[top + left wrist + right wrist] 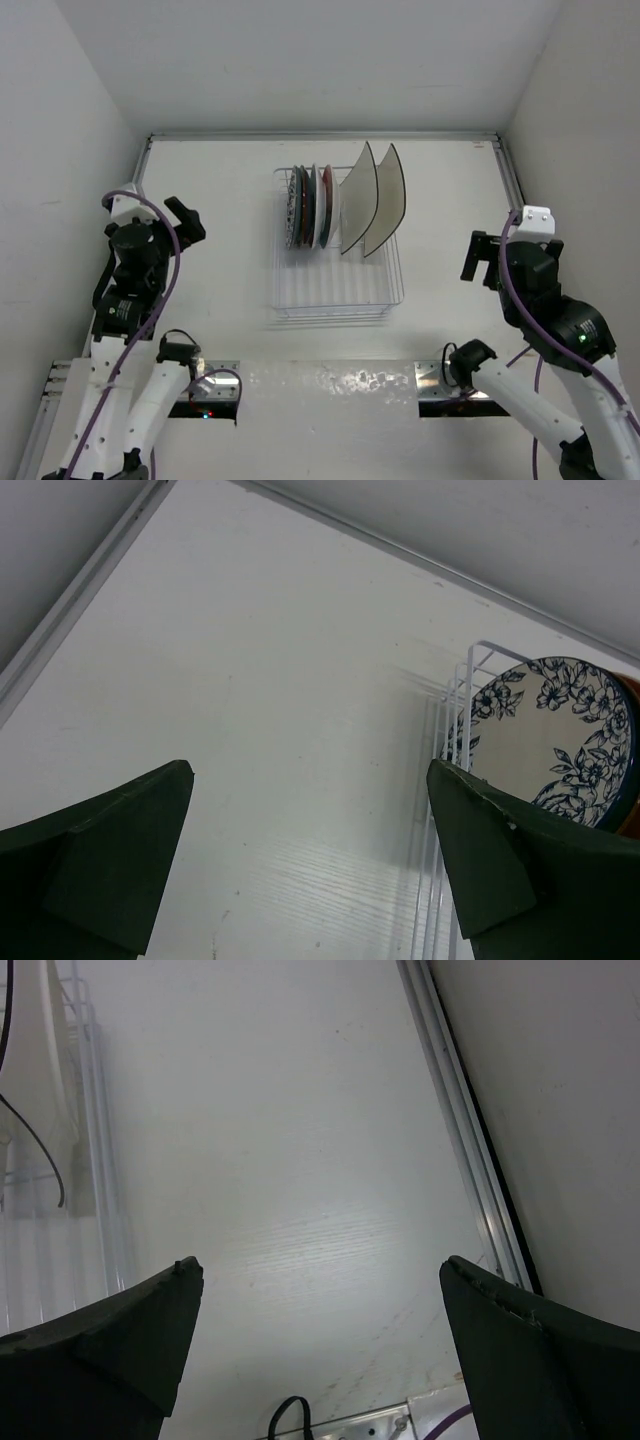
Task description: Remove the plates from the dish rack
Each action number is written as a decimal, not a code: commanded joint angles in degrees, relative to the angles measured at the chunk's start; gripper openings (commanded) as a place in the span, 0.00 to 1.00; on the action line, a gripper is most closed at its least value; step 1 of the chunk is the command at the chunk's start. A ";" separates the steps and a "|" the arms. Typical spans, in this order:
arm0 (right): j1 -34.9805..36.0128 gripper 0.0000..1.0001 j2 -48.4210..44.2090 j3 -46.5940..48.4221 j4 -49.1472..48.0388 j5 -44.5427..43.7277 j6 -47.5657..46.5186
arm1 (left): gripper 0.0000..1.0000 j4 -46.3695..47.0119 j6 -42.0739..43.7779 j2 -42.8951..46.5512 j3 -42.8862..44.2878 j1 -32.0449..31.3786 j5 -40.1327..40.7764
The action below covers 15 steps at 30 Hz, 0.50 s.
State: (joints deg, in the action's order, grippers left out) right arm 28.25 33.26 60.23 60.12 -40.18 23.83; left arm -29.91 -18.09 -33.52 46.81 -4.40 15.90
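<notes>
Metal mounting brackets (212,388) at the near edge of the table (220,330) carry the two arm bases, one on each side. The left arm rises along the left edge of the table. Its left tool (186,217) is held above the surface near that edge, well apart from the dish rack (335,292). In the left wrist view the left tool (310,780) has its dark green fingers (110,850) spread wide, jaws open over bare table, gripping nothing. The right arm mirrors it along the right edge. The right tool (481,258) is likewise clear of the rack. In its wrist view the right tool (322,1270) is also open, fingers (120,1330) far apart and holding nothing.

The dish rack, clear wire with a tray-like base, sits midway between the left and right edges and toward the far edge. All plates stand on edge in its far part. A tight pack of round plates (312,205) fills the left side. The white floral plate (293,208) is outermost, facing the left edge, and its blue pattern (550,730) is plain in the left wrist view behind the rack wire (456,695). Red and teal rims show in the rest of the pack. To its right, two pale square plates (359,200), dark-rimmed, lean side by side, the second one (388,196) nearest the right edge.
</notes>
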 commanded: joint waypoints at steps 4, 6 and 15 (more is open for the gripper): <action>-0.21 0.99 1.29 1.38 -2.90 -0.34 1.65 | 1.00 0.91 -0.81 0.30 0.30 0.36 0.89; -0.21 0.99 3.03 2.08 -5.34 1.49 1.74 | 1.00 0.91 -0.81 0.12 0.30 0.36 0.62; -0.21 0.99 29.46 24.29 -4.49 14.17 -3.78 | 1.00 1.43 -0.55 -0.50 0.04 0.45 -1.40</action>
State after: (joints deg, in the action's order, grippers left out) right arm 28.21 53.56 78.15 57.28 -31.27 23.11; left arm -29.98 -18.52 -33.98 46.81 -4.40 15.75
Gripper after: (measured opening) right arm 0.986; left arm 0.999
